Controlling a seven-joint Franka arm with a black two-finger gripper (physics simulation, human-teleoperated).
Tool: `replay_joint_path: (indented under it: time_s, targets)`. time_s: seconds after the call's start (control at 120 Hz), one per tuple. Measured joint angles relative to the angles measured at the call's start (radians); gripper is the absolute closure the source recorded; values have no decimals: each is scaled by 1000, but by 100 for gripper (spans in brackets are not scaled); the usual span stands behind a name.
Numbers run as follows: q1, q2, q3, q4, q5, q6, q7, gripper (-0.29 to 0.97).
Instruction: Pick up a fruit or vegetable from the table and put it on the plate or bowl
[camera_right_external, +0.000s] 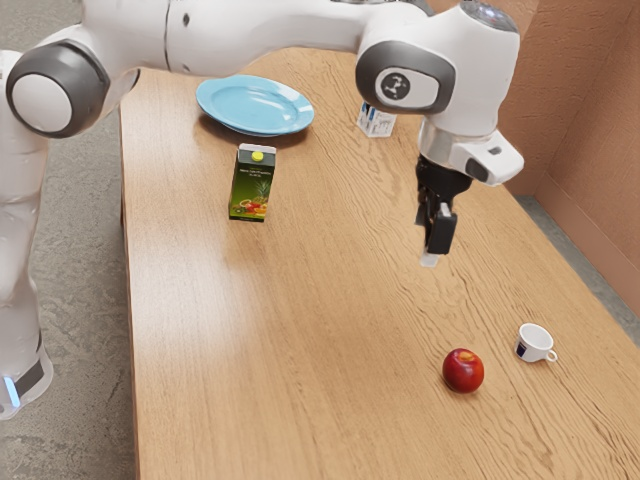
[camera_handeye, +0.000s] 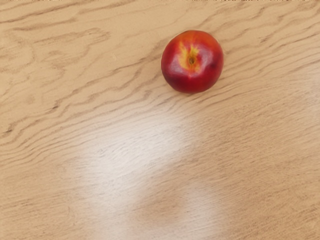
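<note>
You have barely begun the task. The round red apple with a yellow flush at its stem (camera_right_external: 463, 370) lies on the light wooden table (camera_right_external: 300, 330), toward the near edge on the exterior view's right, close to a small white cup (camera_right_external: 535, 343). Your black two-finger gripper (camera_right_external: 436, 245) hangs in the air farther back than the apple and well apart from it, carrying nothing. It is seen edge-on, so you cannot tell how wide it stands.

You have yet to come down over the apple, grip it, lift it and carry it to the empty light-blue plate (camera_right_external: 255, 104) at the far end, toward the exterior view's left.

In the wrist view the apple (camera_handeye: 192, 61) sits off to one side of the hand, not under it. A dark green juice carton (camera_right_external: 252, 182) stands nearer than the plate. The arm partly hides a small white-and-blue box (camera_right_external: 376, 119), and its print is too small to read.
</note>
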Motion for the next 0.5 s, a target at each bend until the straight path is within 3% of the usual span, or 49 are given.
replay_joint_path:
  time_s: [0.333, 0.5]
  targets:
    - [106, 22, -6, 13, 38, 14, -23, 0]
    - [114, 31, -9, 14, 34, 27, -31, 0]
